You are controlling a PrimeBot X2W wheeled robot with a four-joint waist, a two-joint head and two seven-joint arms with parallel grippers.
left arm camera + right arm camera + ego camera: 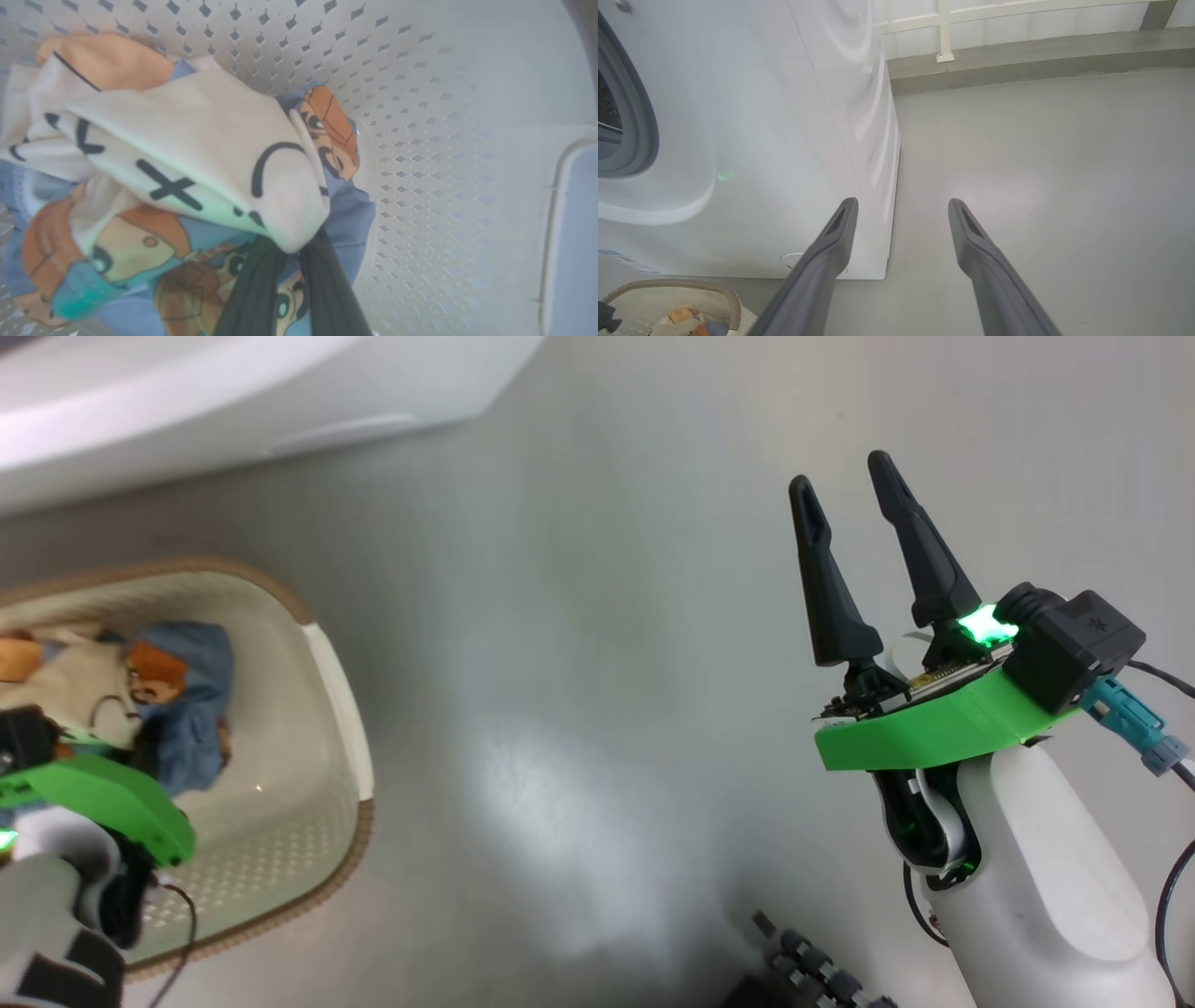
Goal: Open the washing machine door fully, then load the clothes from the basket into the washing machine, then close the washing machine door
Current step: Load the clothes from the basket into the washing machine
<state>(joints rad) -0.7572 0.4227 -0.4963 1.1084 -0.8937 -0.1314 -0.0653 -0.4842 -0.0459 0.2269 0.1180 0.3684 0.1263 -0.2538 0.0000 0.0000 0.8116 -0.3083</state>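
**Reader:** Where do the clothes lie?

**Legend:** The clothes [187, 709], blue fabric with orange-brown figures and a cream patch, lie bunched inside the basket [280, 590]. They sit apart from the basket's white side handle [338, 700], and bare perforated bottom lies between the two.

**Reader:** How is the left arm posed?

**Legend:** The pale left forearm and its green wrist mount [107, 801] overhang the basket's near edge. From there the left gripper [292, 254] reaches down into the basket. In the left wrist view its two dark fingers [252, 289] converge and close on the clothes. The fingertips are tucked beneath the cream fold, amid the clothes, away from the basket's walls.

**Reader:** And the right arm?

**Legend:** The right gripper [840, 470] is held over the bare grey floor [607, 663]. It is well apart from the basket, on the side of the basket's white handle. The white forearm slants up from the lower corner of the head view. The long fingers [826, 588] stand spread, with nothing between them.

**Reader:** What does the right wrist view add?

**Legend:** The parted fingers frame a lower corner of the washing machine [761, 140], which stands near the basket, just beyond its brown rim. The grey gasket [642, 126] lies above the basket at that view's left edge.
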